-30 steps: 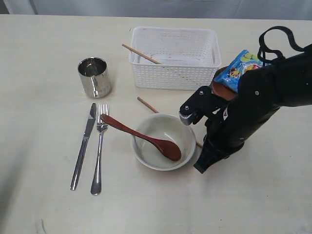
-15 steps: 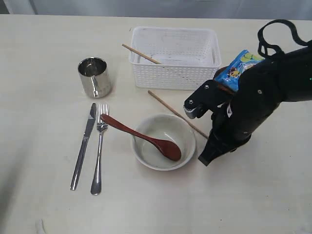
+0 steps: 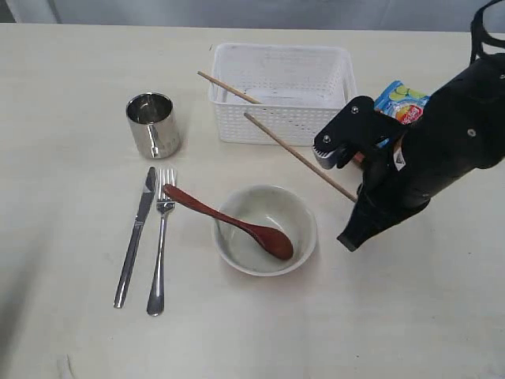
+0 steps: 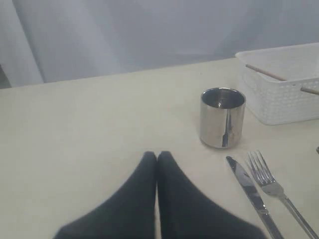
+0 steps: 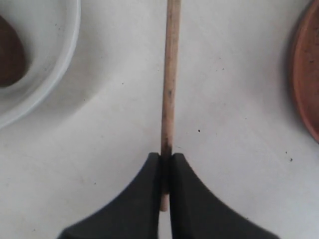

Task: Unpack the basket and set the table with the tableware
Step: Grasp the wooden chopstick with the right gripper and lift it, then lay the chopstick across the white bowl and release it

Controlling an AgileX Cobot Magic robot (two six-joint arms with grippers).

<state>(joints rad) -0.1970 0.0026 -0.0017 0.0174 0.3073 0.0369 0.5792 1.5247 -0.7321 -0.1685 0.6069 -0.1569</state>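
My right gripper (image 5: pixel 166 158) is clamped on a chopstick (image 5: pixel 169 74) near its end; the rest sticks out ahead of it, between bowl (image 5: pixel 35 59) and plate (image 5: pixel 306 69). Light, stiff, thin: I think it may swivel in this end grip. The exterior and left wrist views show its tip near the basket (image 3: pixel 280 95); my left gripper (image 4: pixel 157 158) is closed, empty

Table (image 3: pixel 71 95): basket (image 3: pixel 276 124), cup (image 3: pixel 152 125), knife (image 3: pixel 136 237), fork (image 3: pixel 160 245), bowl (image 3: pixel 272 207)

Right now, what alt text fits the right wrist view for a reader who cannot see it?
The right pincer is shut on the end of a wooden chopstick, which runs away from the camera over the pale table. The rim of a white bowl holding a reddish-brown spoon shows on one side, the edge of a brown plate on the other.
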